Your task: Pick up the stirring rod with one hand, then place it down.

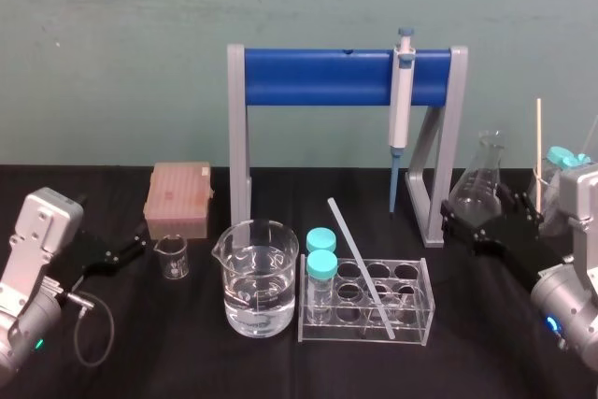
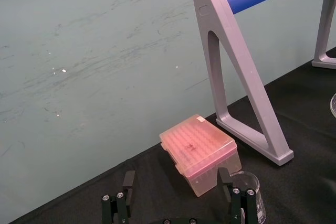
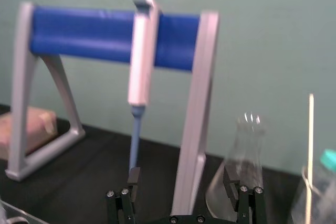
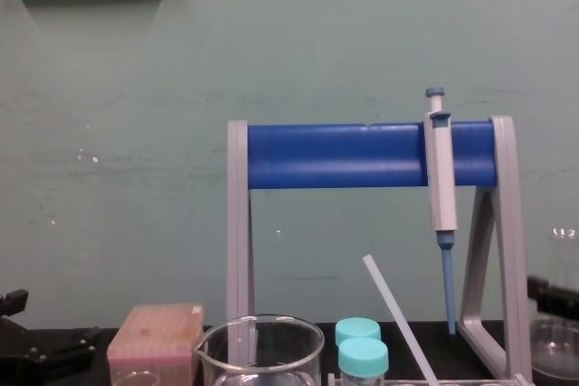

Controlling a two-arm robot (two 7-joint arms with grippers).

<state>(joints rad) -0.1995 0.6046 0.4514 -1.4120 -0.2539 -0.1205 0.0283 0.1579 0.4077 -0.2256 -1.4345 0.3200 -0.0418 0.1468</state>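
The stirring rod (image 1: 360,266) is a thin translucent-white stick. It leans at a slant in the clear test tube rack (image 1: 422,317), lower end in a front hole and upper end pointing back left; the chest view shows the stirring rod (image 4: 398,318) from the front. My right gripper (image 1: 467,231) hovers to the right of the rack, beside the glass flask (image 1: 481,179), apart from the rod. In the right wrist view the right gripper (image 3: 182,182) is open, nothing between its fingers (image 3: 134,178). My left gripper (image 1: 131,245) rests at the far left, and the left gripper (image 2: 176,182) is open too.
A grey-white pipette (image 1: 402,91) hangs on the blue-barred stand (image 1: 318,77) at the back. A beaker of water (image 1: 260,277) and two blue-capped tubes (image 1: 321,263) stand left of the rod. A pink tip box (image 1: 179,195) and small beaker (image 1: 172,256) sit near the left gripper.
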